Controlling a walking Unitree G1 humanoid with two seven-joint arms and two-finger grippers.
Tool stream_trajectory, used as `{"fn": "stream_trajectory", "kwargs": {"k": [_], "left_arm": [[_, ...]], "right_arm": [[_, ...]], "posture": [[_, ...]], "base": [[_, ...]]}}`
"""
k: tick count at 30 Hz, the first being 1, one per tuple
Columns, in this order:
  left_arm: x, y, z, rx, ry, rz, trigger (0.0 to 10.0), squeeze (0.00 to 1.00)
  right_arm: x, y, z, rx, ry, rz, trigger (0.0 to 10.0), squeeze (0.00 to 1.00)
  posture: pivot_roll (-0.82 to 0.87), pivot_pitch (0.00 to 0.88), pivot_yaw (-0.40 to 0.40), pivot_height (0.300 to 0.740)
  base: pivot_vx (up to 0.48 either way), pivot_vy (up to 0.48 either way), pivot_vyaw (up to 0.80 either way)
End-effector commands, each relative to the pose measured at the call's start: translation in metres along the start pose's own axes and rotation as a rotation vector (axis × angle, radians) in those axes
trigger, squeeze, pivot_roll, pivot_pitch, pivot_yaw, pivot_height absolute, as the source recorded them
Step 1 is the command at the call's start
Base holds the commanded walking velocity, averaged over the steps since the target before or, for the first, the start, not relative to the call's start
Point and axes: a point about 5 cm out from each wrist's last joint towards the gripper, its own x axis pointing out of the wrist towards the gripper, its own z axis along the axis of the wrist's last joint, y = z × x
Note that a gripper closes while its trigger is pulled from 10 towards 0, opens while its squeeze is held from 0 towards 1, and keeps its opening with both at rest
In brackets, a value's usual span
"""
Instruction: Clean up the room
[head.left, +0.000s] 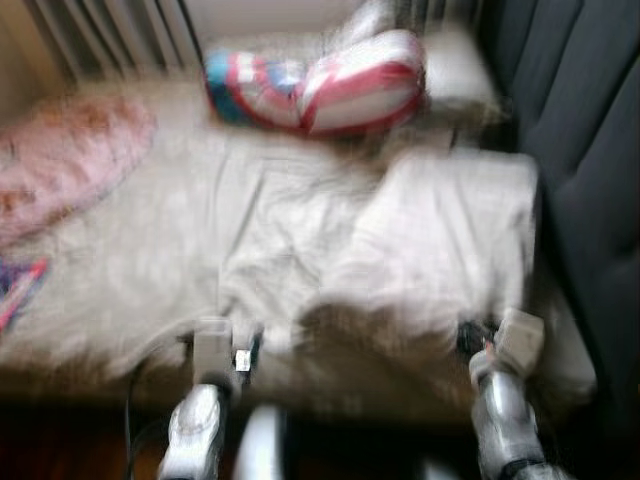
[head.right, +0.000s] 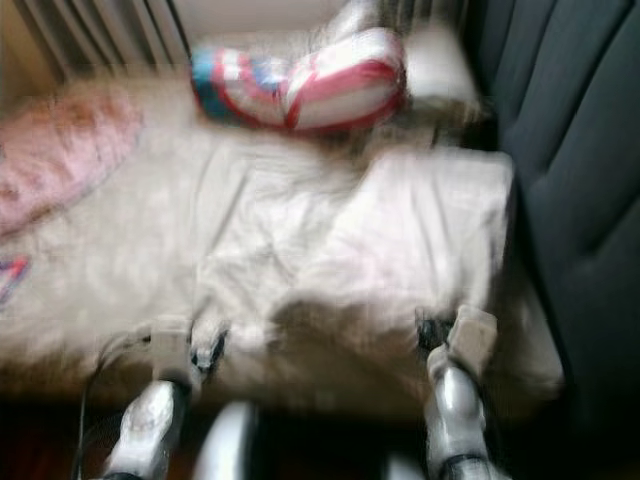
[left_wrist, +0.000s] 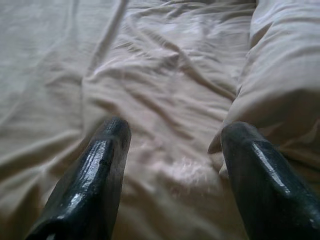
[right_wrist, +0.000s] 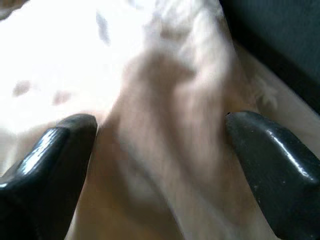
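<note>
Bed (head.left: 120, 260) is seen in front, w/ a blanket (head.left: 400, 240) spread on its middle & right part. Striped pillow (head.left: 320, 80) is laid at the far end, behind the blanket. Another pillow (head.left: 60, 160) is laid on the left. Curtains (head.left: 110, 35) are seen behind the bed. A padded wall (head.left: 590, 150) is placed along the right side.
</note>
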Motion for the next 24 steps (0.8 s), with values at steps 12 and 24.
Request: {"fn": "stream_trajectory", "kwargs": {"k": [12,24], "left_arm": [[0.005,0.002,0.007,-0.008,-0.025,0.008,10.0,0.00],[0.006,0.002,0.008,-0.015,-0.023,0.012,10.0,0.00]], "right_arm": [[0.011,0.006,0.043,-0.022,-0.233,0.005,10.0,0.00],[0.009,0.001,0.031,-0.071,-0.164,-0.037,10.0,0.00]], "posture": [[-0.03,0.088,0.034,0.632],[-0.02,0.085,0.028,0.632]], "base": [[0.228,0.000,0.00],[0.246,0.000,0.00]]}}
